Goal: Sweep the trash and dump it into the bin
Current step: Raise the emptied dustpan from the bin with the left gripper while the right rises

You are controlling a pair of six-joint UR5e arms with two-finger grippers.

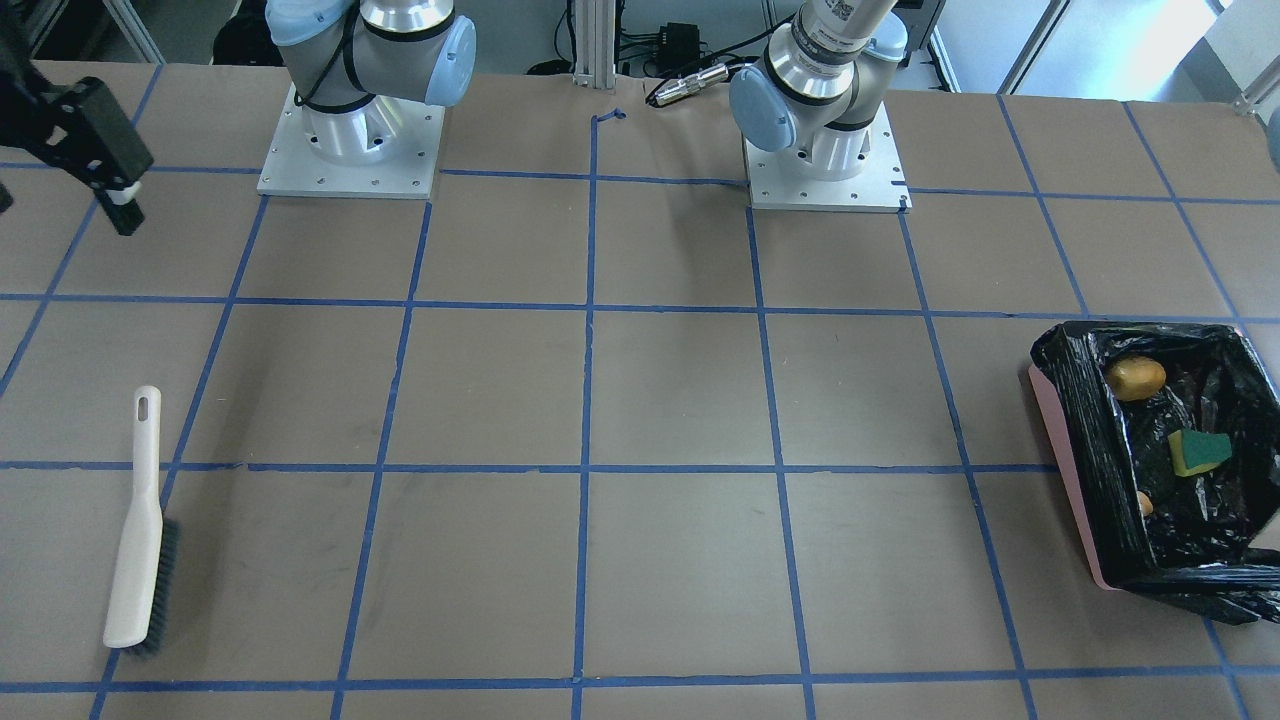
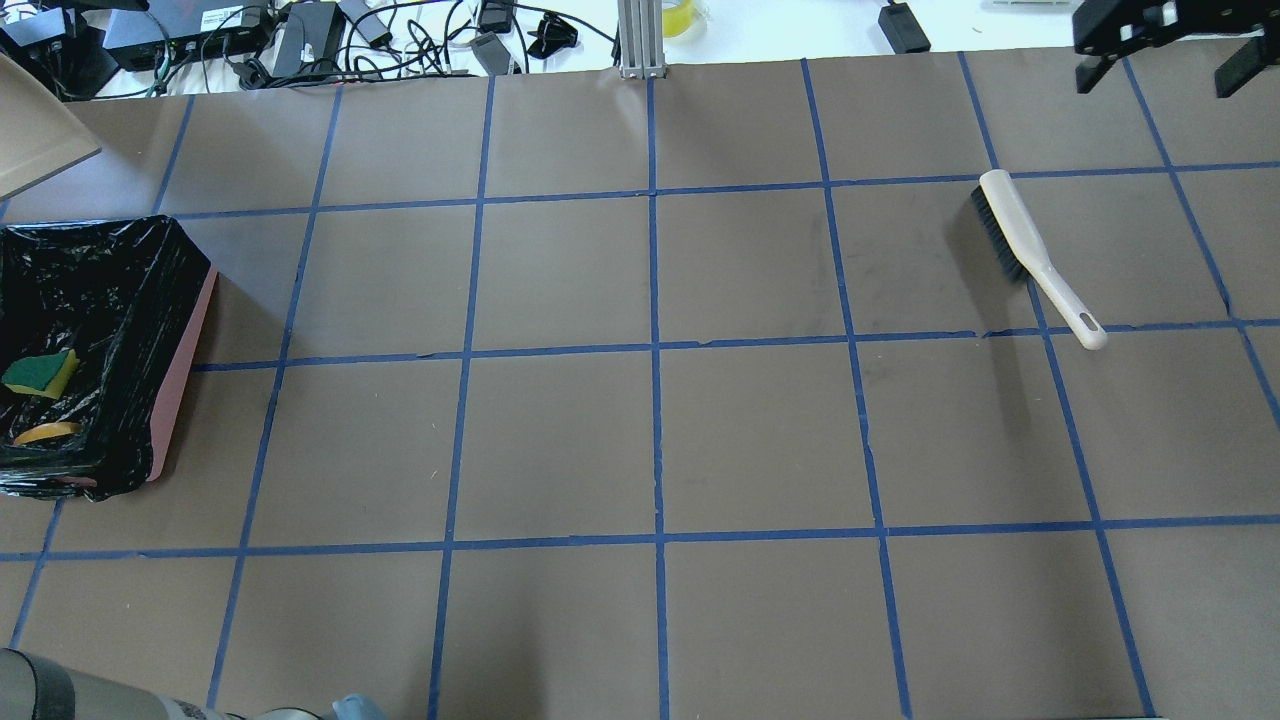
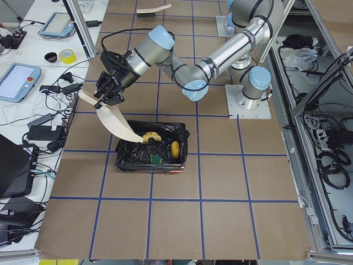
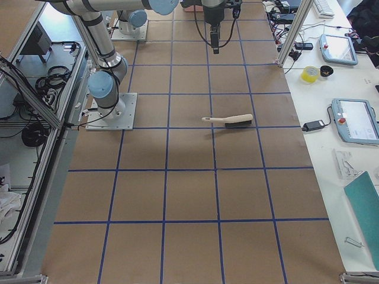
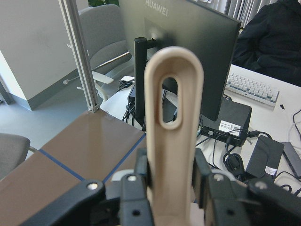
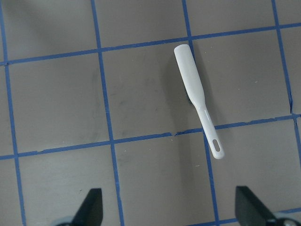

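Over the bin (image 3: 150,167), at the end of the counter (image 1: 660,400) on the robot's left, the left gripper (image 3: 105,97) holds the beige dustpan (image 3: 117,122) by its handle; in the left wrist view the jaws stand closed against both sides of that handle, so the hold looks firm. The pan is tilted steeply, with its lip pointing down into the black bag that lines the bin; I see nothing lying on the pan.

All three scraps lie inside the bin: the potato-like lump (image 1: 1135,378) near one corner, the yellow-green wedge (image 1: 1198,452) about in the middle, and the curved rind (image 2: 45,433) close to the wall nearest the robot; no scrap shows on the counter in any view.

The brush (image 1: 140,540) lies flat on the counter on the robot's right side, well apart from the bin; the right gripper (image 6: 173,209) hangs high above it with the jaws wide apart and nothing between them.

By my judgement the sweeping is finished and the dumping is at its very end, perhaps already complete. The next move calls for the left arm to lift the pan's lip clear of the crinkled bag without catching it, to turn the pan level again, to carry it away from the bin, and to set it on a bare part of the counter before letting go of the handle.
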